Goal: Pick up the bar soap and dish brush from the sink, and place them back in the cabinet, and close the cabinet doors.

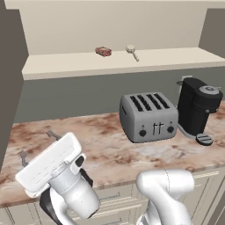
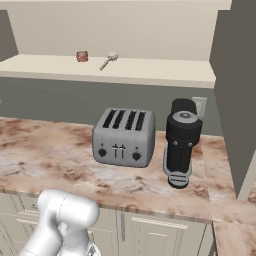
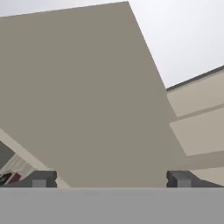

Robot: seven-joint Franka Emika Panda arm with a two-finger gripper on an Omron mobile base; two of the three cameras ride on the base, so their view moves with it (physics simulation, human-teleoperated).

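Observation:
The reddish-brown bar soap (image 1: 103,51) (image 2: 82,56) lies on the beige shelf of the open cabinet (image 1: 114,66) (image 2: 125,72). The dish brush (image 1: 132,52) (image 2: 109,59) lies just to its right, apart from it. One cabinet door (image 1: 9,88) stands open at the left edge, the other door (image 2: 235,90) at the right. My gripper (image 1: 38,146) (image 3: 111,179) hovers low over the counter's left end, open and holding nothing. In the hand view its fingertips (image 3: 41,179) face a broad taupe door panel (image 3: 96,96). The sink is out of view.
A silver four-slot toaster (image 1: 148,116) (image 2: 124,136) and a black coffee machine (image 1: 198,107) (image 2: 181,141) stand on the marbled counter (image 1: 101,149) (image 2: 45,150) below the shelf. Cream drawer fronts (image 2: 150,235) run under the counter edge.

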